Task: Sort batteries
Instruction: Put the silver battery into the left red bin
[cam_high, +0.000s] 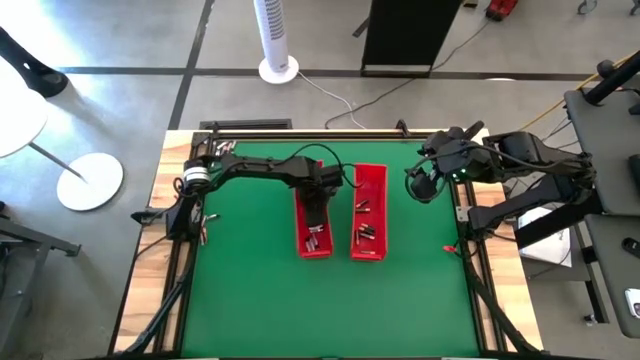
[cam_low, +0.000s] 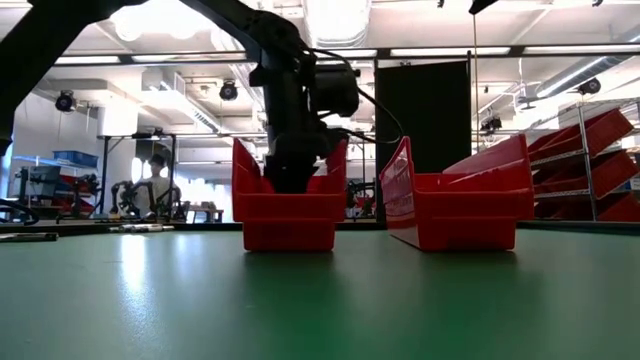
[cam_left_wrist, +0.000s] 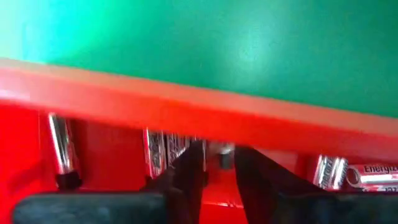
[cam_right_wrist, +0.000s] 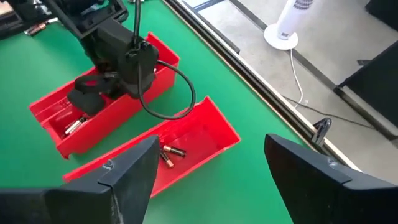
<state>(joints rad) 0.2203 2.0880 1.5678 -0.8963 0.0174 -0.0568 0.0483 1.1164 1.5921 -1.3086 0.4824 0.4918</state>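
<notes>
Red plastic, the left long tray (cam_high: 303, 235) has my left gripper (cam_left_wrist: 219, 167) lowered inside it, dark fingers (cam_left_wrist: 189, 171) slightly parted with a small silvery battery end (cam_left_wrist: 221, 152) between them; I cannot tell if they grip it. More silvery cylindrical batteries (cam_left_wrist: 163, 149) lie along the tray's near wall. Others sit in the right red tray (cam_right_wrist: 214, 134). My right gripper (cam_right_wrist: 208, 171) hangs wide open and empty by the table's right edge.

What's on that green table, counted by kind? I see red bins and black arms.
Red trays: 2, left tray, right tray
Robot arms: 2, left end effector in the left tray, right end effector at the table's right edge
Batteries: several in both trays, too small to count
Total countable: 4
</notes>
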